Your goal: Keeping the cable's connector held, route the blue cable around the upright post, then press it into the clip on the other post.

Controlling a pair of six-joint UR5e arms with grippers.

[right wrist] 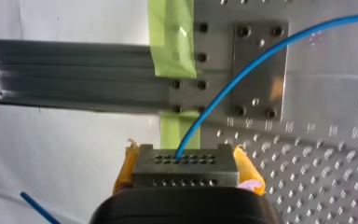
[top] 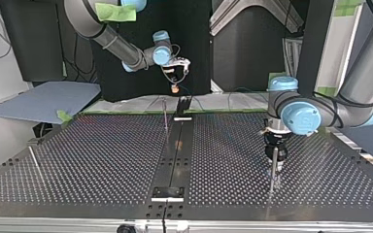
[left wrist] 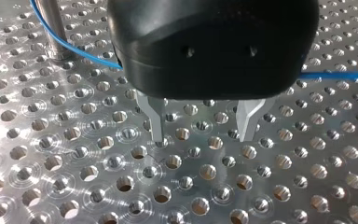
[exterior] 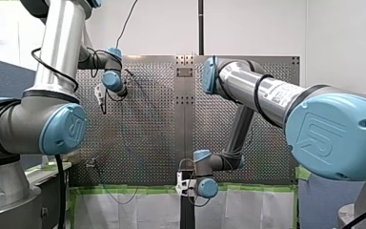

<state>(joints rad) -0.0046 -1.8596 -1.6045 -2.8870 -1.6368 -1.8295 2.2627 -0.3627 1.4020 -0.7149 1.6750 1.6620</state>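
My right gripper (right wrist: 185, 179), with yellow pads (right wrist: 125, 169), is shut on the cable's metal connector block (right wrist: 184, 164) past the table's edge. The blue cable (right wrist: 242, 60) leaves the block and runs out over the perforated table. In the left wrist view the blue cable (left wrist: 70, 45) bends around the foot of an upright metal post (left wrist: 51, 28) and passes behind my left gripper (left wrist: 203, 133). Its metal fingers (left wrist: 156, 123) stand open just above the table with nothing between them. In the top view my left gripper (top: 275, 162) points down beside a thin post (top: 273, 177).
A second thin post (top: 165, 115) stands near the table's far middle in the top view, beside a dark centre strip (top: 175, 160). Green tape (right wrist: 170, 37) marks the table's edge by the right gripper. A thin rod (top: 34, 162) stands at the top view's left.
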